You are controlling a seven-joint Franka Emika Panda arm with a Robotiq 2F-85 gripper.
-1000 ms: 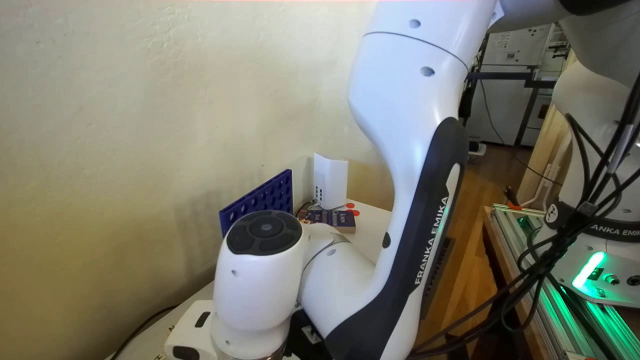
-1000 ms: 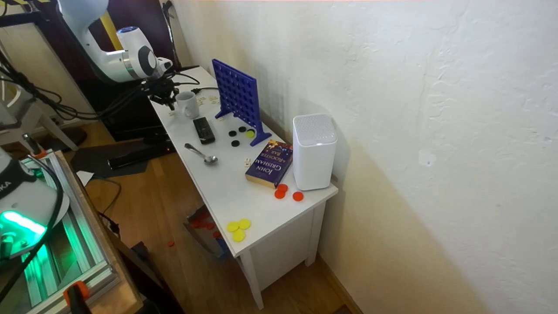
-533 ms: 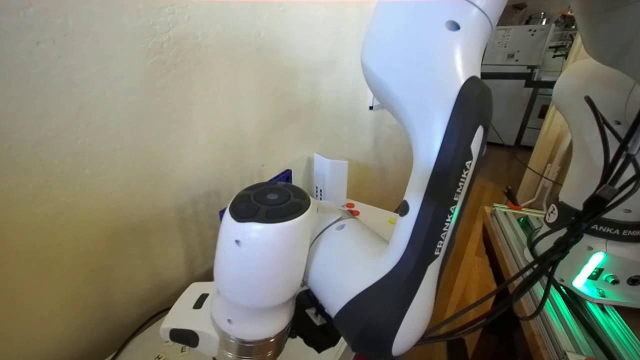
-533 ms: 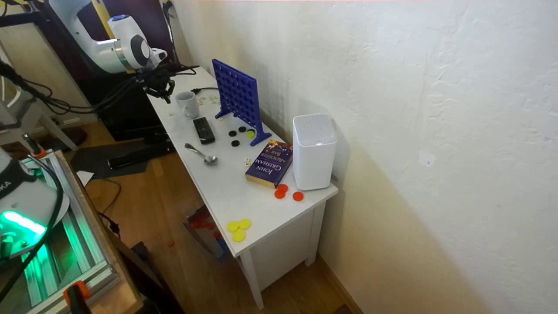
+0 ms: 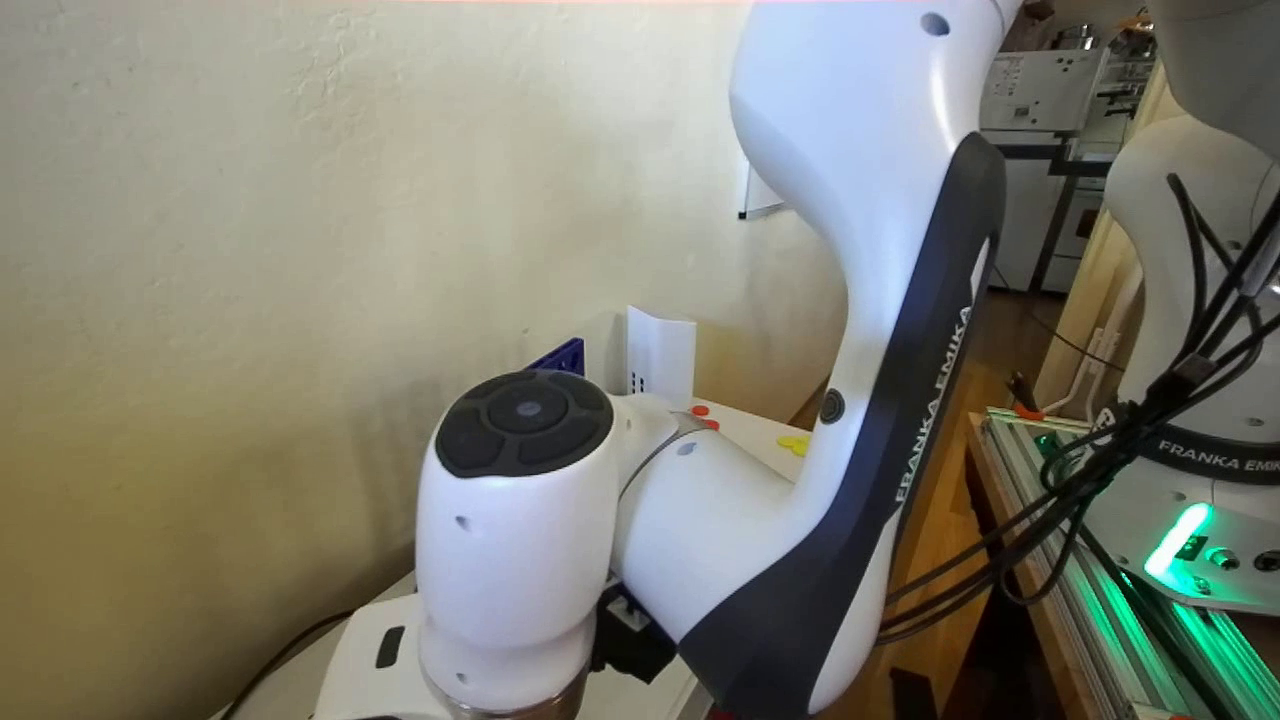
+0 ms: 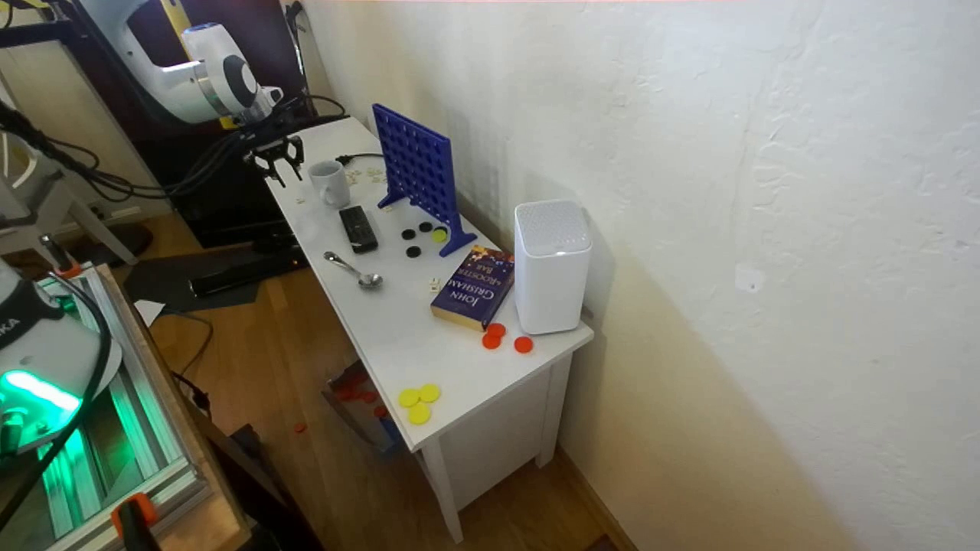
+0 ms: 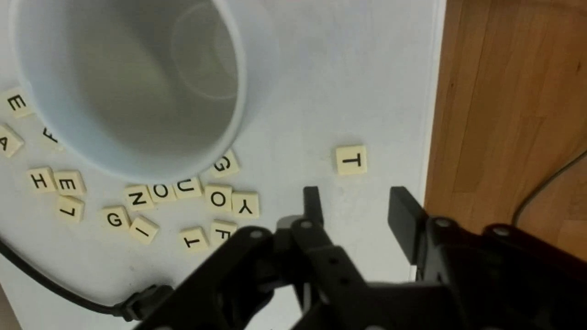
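Observation:
My gripper [image 7: 355,195] stands open with nothing between its black fingers [image 7: 313,206]. It hangs above the white table [image 7: 348,101]. A cream letter tile marked T [image 7: 351,160] lies just beyond the fingertips in the wrist view, untouched. The white mug [image 7: 133,91] stands upright at upper left there, and its inside looks empty. In an exterior view the gripper [image 6: 292,180] is beside the mug [image 6: 331,184], apart from it. Several more letter tiles [image 7: 218,198] lie around the mug, some partly hidden by it. The gripper's fingers are out of sight in an exterior view, below the white wrist [image 5: 515,540].
A blue upright game rack [image 6: 417,164], black remote [image 6: 358,229], spoon [image 6: 354,270], book [image 6: 475,287] and white router [image 6: 553,268] stand or lie along the table. Red discs [image 6: 491,340] and yellow discs [image 6: 419,413] sit near its end. A black cable [image 7: 59,293] crosses the tabletop; the wall runs alongside.
The fingers have spread from close together to apart. The arm has risen a little and drawn back from the mug, with the wrist turned slightly. The mug and the other objects have stayed put.

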